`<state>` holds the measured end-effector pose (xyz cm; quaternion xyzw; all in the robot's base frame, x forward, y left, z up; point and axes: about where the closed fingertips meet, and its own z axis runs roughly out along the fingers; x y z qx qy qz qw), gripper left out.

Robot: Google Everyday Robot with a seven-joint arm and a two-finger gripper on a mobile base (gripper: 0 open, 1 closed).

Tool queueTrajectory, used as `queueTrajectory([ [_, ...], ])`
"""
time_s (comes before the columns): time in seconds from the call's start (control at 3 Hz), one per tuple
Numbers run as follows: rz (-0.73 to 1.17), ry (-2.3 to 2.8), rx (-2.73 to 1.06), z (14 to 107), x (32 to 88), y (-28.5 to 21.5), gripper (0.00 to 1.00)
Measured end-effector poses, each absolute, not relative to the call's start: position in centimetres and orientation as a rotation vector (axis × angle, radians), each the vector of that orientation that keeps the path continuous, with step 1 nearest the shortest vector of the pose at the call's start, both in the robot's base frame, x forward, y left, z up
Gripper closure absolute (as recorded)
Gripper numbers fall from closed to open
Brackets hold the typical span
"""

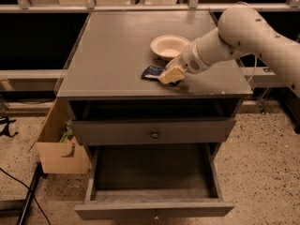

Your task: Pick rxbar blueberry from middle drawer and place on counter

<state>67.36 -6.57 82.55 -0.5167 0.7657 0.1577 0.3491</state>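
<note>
Dark-wrapped rxbar blueberry (151, 72) lies on the bench (112, 55) at the tip of the hand (171, 74); middle drawer (152, 172), well below it, looks bare. Whether the hand pinches it, I cannot tell.

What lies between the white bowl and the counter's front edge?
In the camera view, the rxbar blueberry lies there, with the gripper over one end of it.

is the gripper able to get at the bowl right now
Probably yes: the gripper is low over the counter at the rxbar, and the bowl sits just behind it with nothing between them.
</note>
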Motion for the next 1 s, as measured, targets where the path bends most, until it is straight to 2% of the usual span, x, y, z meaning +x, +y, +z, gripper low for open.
queueTrajectory([
  [0.33, 0.409, 1.984, -1.339, 82.55, 67.36, -6.56, 0.04],
  [1.0, 0.409, 1.984, -1.339, 82.54, 67.36, -6.56, 0.00],
])
